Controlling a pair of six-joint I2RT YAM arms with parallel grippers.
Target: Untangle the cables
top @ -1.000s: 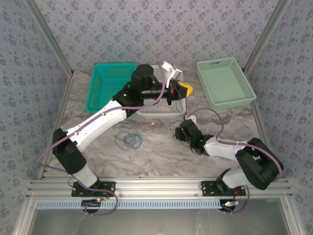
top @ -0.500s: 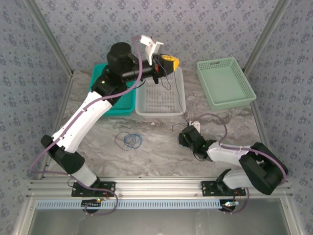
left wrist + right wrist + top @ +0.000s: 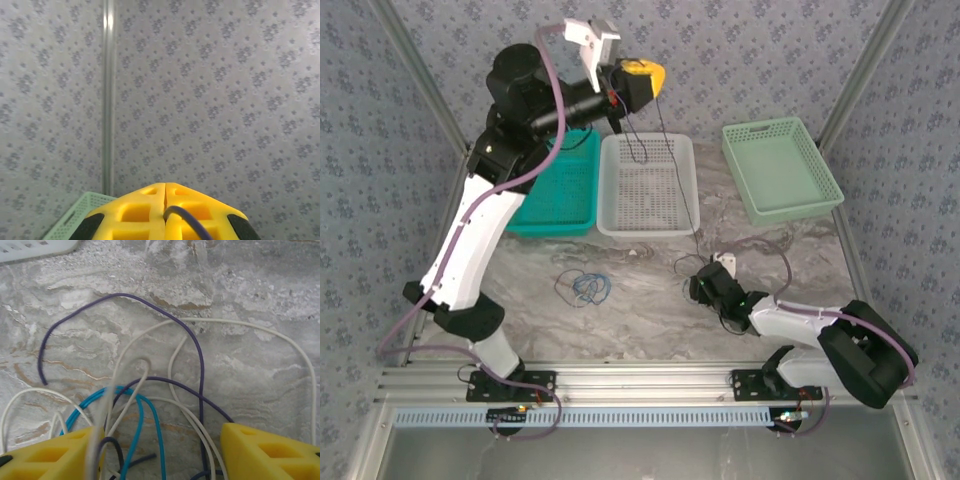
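Table (image 3: 640, 320): we see a grey marbled top, pale veins running through it.
10 o'clock: a teal basket (image 3: 565, 195) sits flat on it.
12 o'clock: a white basket (image 3: 647, 230), just beside the teal one.
2 o'clock: a green basket (image 3: 780, 170), apart from the white one.
8 o'clock: we find a small coil of cables (image 3: 585, 287), blue and dark.
4 o'clock: a tangle of cables (image 3: 200, 370), whitish, blue and purple strands crossing on the marble.

text: we read none | labels/brands: we read none | numbers/signs: we read none, any view
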